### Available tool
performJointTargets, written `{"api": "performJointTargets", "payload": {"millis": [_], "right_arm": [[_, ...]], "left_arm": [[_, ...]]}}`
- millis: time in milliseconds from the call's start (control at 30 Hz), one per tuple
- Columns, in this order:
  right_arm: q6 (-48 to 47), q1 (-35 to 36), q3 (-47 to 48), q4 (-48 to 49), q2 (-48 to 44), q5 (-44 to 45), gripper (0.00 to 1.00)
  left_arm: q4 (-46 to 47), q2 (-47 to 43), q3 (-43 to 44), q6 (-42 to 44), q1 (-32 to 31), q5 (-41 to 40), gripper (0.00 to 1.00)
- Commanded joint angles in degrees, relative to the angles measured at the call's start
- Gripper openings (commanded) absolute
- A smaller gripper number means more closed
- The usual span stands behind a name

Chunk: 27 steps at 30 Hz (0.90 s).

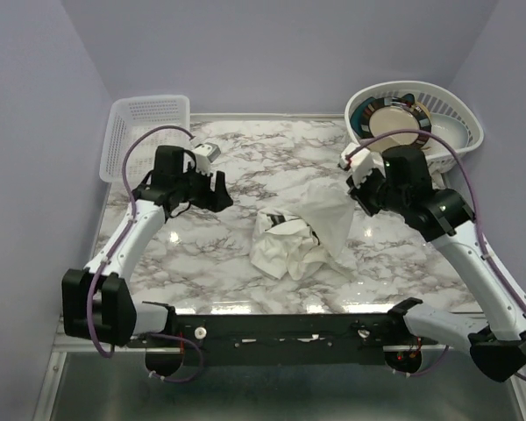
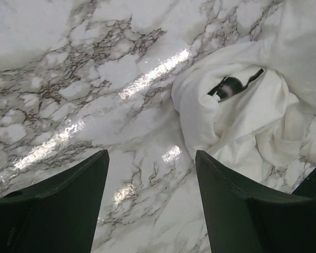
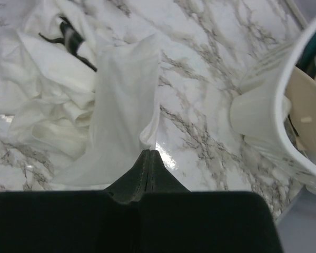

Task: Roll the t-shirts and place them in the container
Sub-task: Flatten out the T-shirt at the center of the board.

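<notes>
Right wrist view shows me the right gripper (image 3: 149, 153) pinching the t-shirt (image 3: 124, 89) edge, while the left gripper (image 2: 151, 158) gapes empty left of it.

Top view: high at the near edge, looking down and forward over the whole table (image 1: 245, 167). Left wrist: close, tilted down, t-shirt (image 2: 242, 121) at upper right. Right wrist: close, same t-shirt upper left, basket (image 3: 280, 89) at right. All three share the t-shirt.
</notes>
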Motion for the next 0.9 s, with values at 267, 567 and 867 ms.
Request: {"api": "performJointTargets", "payload": {"millis": [267, 567, 867], "right_arm": [[6.71, -13.20, 1.40, 5.55, -8.28, 15.12, 0.01], [7.32, -13.91, -2.20, 5.11, -11.02, 13.98, 0.01], [7.84, -13.91, -2.99, 5.82, -9.00, 9.24, 0.00]], "left_arm": [[1.13, 24.95, 10.54, -2.46, -4.71, 7.38, 0.77], [2.62, 29.72, 9.94, 4.47, -12.61, 19.97, 0.79], [5.35, 36.48, 12.82, 4.75, -18.33, 15.49, 0.69]]}}
